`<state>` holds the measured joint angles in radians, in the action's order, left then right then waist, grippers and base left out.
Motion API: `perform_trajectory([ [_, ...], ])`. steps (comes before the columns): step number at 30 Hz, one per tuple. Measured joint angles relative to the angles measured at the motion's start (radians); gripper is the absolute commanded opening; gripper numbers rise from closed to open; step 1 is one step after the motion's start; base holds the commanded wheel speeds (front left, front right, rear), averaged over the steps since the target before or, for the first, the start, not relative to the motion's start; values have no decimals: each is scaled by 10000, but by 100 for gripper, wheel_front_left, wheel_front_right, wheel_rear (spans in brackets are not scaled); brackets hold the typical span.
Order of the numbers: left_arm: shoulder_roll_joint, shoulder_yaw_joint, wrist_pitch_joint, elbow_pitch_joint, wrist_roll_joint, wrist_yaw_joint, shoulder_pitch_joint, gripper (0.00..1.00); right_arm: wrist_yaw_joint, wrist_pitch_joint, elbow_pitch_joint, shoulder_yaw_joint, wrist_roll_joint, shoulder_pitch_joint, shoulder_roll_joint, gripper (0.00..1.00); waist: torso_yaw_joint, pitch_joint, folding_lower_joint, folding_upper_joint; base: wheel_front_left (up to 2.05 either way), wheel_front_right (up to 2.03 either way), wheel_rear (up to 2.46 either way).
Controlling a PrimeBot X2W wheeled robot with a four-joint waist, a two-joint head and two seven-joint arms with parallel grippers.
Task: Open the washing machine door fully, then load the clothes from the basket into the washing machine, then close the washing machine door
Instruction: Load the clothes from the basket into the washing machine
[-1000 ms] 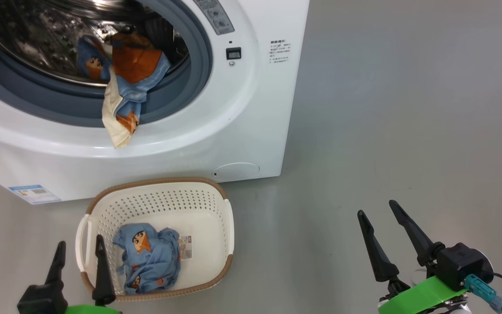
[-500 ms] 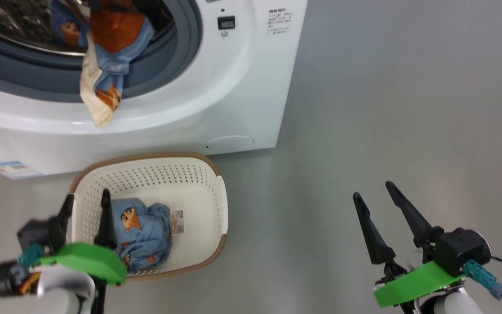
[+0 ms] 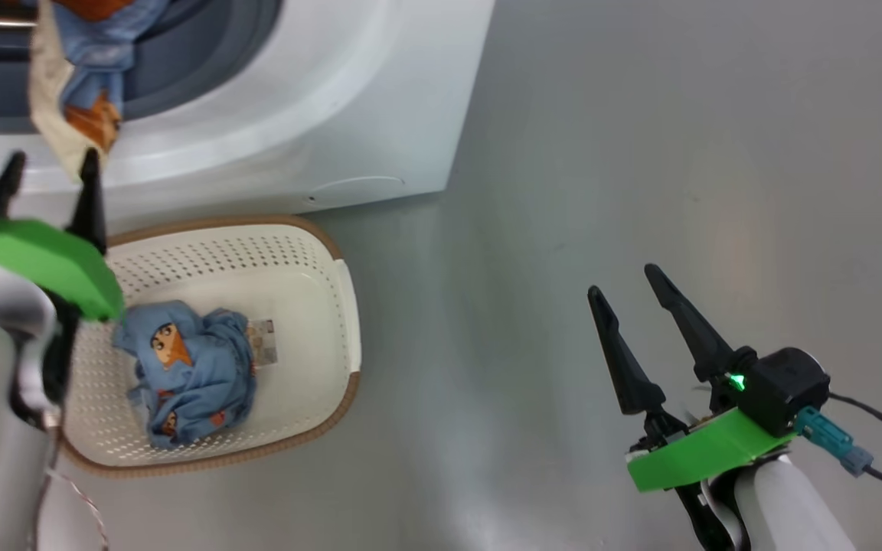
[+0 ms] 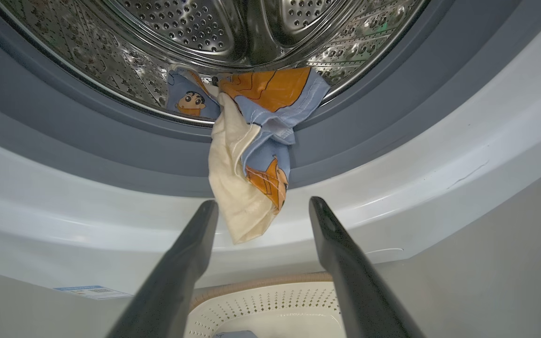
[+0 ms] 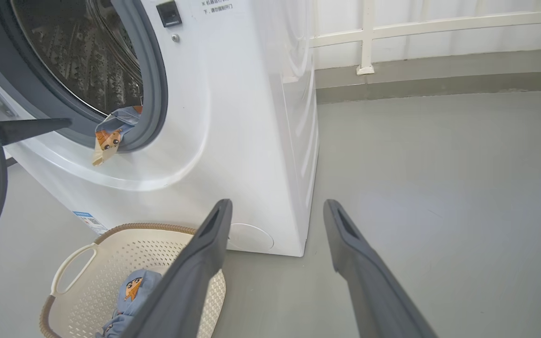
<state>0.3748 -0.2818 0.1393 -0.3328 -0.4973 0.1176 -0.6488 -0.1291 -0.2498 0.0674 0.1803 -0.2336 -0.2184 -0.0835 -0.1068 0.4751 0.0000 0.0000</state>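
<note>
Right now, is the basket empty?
Not empty: one crumpled blue garment lies on the bottom of the basket.

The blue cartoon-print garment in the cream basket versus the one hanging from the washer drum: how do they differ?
The basket garment lies bunched inside the cream perforated plastic basket; the drum garment drapes over the grey-blue rubber gasket. The basket garment is mostly blue; the drum garment shows cream and orange patches. Both carry the cartoon face.
</note>
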Motion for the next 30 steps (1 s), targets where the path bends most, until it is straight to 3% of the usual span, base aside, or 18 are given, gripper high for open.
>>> perform_trajectory([
  [14,1511,-67,3852,-430,-2,-389,-3160,100,0,-2,-46,125,-320,-759,219,100,-927,1051,0,0,0,0,0],
  [27,2092,-71,5722,-1179,-163,-295,-4141,100,0,-35,-42,382,-861,-1151,278,100,-1685,1630,0,0,0,0,0],
  [28,2111,-71,5816,-1200,-224,-293,-4151,98,0,-38,-42,387,-867,-1151,278,100,-1722,1659,0,0,0,0,0],
  [29,2125,-67,5825,-1202,-249,-244,-4165,76,0,-44,-42,389,-878,-1153,278,100,-1751,1687,0,0,0,0,0],
  [30,2136,-56,5866,-1200,-267,-221,-4175,48,0,-44,-44,395,-880,-1156,280,100,-1776,1714,0,0,0,0,0],
])
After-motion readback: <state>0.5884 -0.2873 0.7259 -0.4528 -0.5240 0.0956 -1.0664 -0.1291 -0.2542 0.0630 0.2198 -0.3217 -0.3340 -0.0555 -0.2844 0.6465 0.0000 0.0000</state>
